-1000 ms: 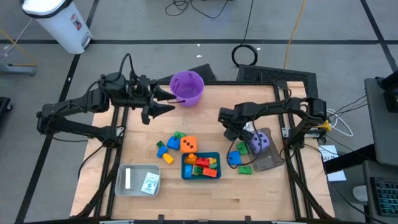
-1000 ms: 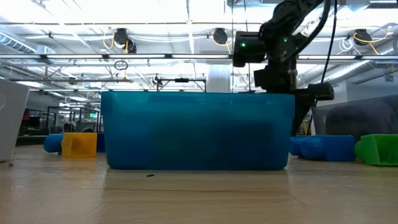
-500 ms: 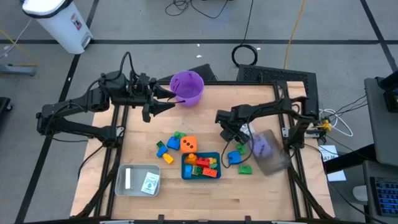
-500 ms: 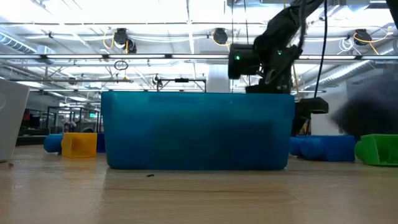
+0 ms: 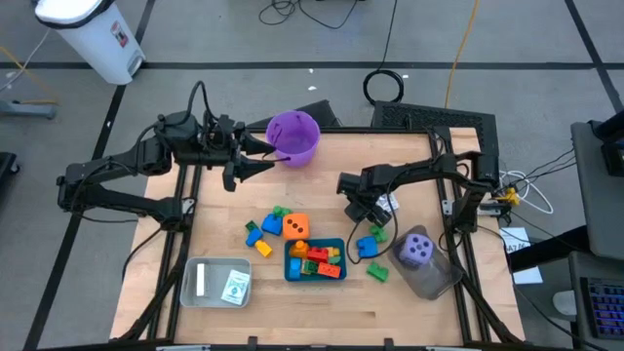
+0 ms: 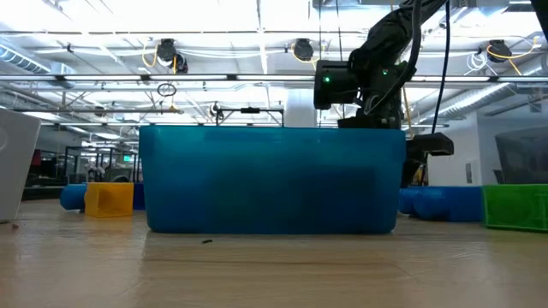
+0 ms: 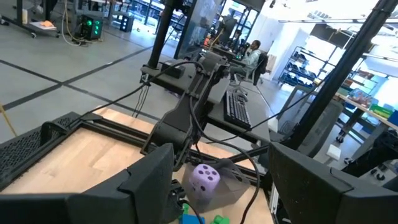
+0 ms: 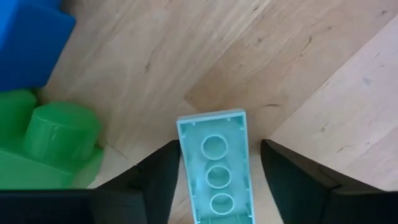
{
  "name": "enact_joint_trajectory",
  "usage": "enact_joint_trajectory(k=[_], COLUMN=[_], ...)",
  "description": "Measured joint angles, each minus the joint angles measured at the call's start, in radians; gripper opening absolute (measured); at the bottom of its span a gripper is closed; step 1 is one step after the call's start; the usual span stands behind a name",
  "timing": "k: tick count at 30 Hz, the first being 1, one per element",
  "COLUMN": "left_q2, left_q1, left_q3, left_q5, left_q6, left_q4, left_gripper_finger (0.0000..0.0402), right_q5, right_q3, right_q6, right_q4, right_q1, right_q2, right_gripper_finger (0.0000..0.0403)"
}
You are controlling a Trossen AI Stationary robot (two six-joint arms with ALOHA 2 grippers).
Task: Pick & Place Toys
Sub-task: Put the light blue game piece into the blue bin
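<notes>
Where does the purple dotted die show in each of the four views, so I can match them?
High view: the purple dotted die sits at the table's right side, in a clear tray, below the right gripper.
Low view: not visible.
Left wrist view: the die is low in the centre, beyond the right arm.
Right wrist view: not in it; only bricks and wood.
Shared landmark: the right arm, next to the die in both views.

Surface: wooden table (image 5: 322, 302).
Far edge: purple bucket (image 5: 292, 136).
Centre: loose bricks (image 5: 261, 231), orange die (image 5: 295, 227), teal tray (image 5: 314, 260).
Near left: grey tray (image 5: 216, 283).
Right: clear tray (image 5: 429, 273), tilted.
</notes>
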Motion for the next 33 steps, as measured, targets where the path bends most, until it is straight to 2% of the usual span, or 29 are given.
enact_joint_trajectory(k=[9, 16, 20, 23, 26, 33], left_q2=[0.0, 0.0, 0.0, 0.0, 0.0, 0.0], left_q1=[0.0, 0.0, 0.0, 0.0, 0.0, 0.0], left_q3=[0.0, 0.0, 0.0, 0.0, 0.0, 0.0], left_q5=[0.0, 0.0, -0.001, -0.001, -0.001, 0.001], left_q6=[-0.004, -0.026, -0.045, -0.046, -0.048, -0.046], left_q4=[0.001, 0.002, 0.002, 0.002, 0.002, 0.002], left_gripper_finger=[0.0269, 0.0269, 0.0269, 0.0269, 0.0269, 0.0269], right_q5=[0.004, 0.004, -0.025, -0.076, -0.083, -0.079], right_q3=[0.008, 0.14, 0.277, 0.398, 0.489, 0.52], right_q6=[0.008, 0.109, 0.261, 0.435, 0.591, 0.879], right_q4=[-0.011, -0.04, -0.091, -0.148, -0.139, 0.006], right_q1=[0.0, 0.016, 0.043, 0.078, 0.125, 0.248], right_q2=[-0.013, -0.063, -0.094, -0.102, -0.101, -0.09], right_gripper_finger=[0.0129, 0.014, 0.0143, 0.0135, 0.0133, 0.0134])
